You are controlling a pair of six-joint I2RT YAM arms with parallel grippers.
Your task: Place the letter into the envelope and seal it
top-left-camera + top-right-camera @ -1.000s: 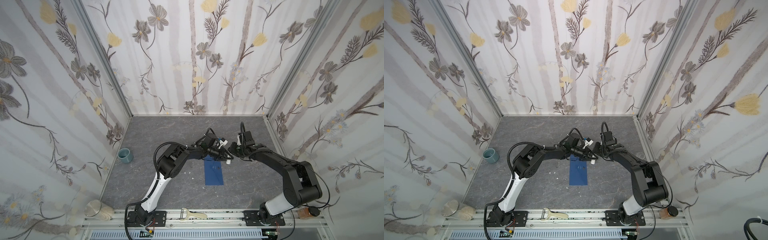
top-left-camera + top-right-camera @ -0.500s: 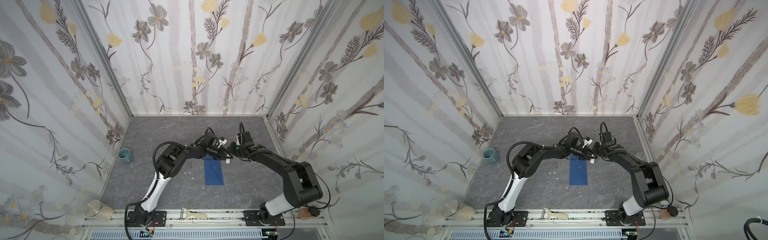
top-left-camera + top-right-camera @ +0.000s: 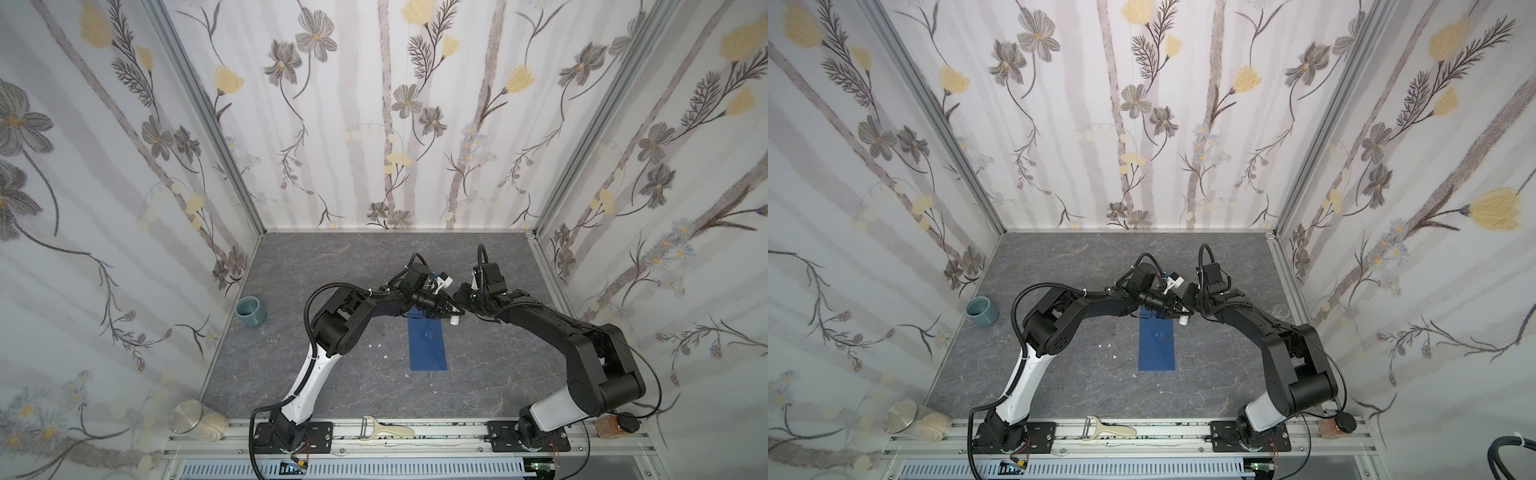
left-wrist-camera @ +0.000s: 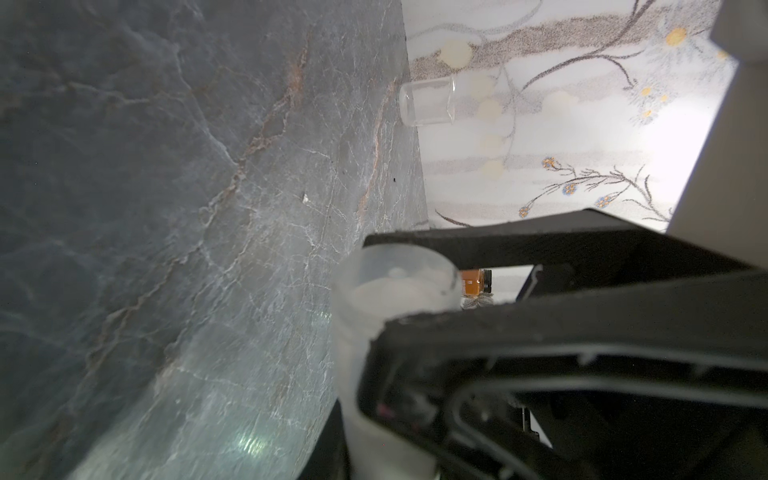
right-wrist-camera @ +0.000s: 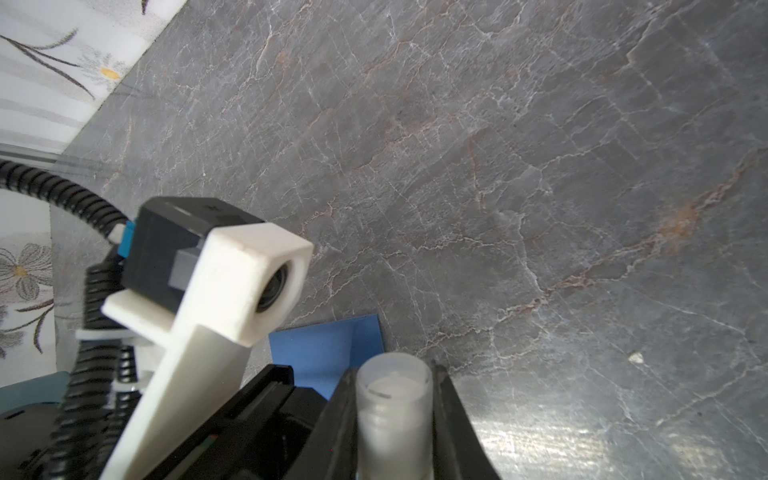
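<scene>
Envelope (image 3: 428,349) first: where is it lying?

Flat on the grey table (image 3: 332,257), about the middle, with one short end toward the rail (image 3: 457,428) and the far end under the two grippers. The right wrist view catches one blue corner of it. It lies just where it lay a second ago.

And the grippers?

They meet above that far end. The left gripper (image 3: 442,308) is clenched on a white glue stick (image 4: 390,291). The tube sits crosswise between its fingers (image 4: 540,332), capped end showing. The right gripper (image 5: 392,376) is clamped on the same stick, with a black finger on each side of the tube.

Anything different from the earlier pictures?

Very little. Both grips look as tight as they did. The right gripper seems a shade nearer the left arm's camera (image 5: 232,270) than a second ago. In both top views the stick's white end has hardly shifted and shows just right of the envelope's long edge.

Is the flap shut?

I cannot tell; the arms cover that end.

What else is about?

A blue-grey cup (image 3: 250,311) stands at the table's left edge and a clear glass (image 3: 1280,311) at its right edge. A few white scraps (image 3: 376,345) lie left of the envelope, and a peeler (image 3: 386,430) lies on the rail.
</scene>
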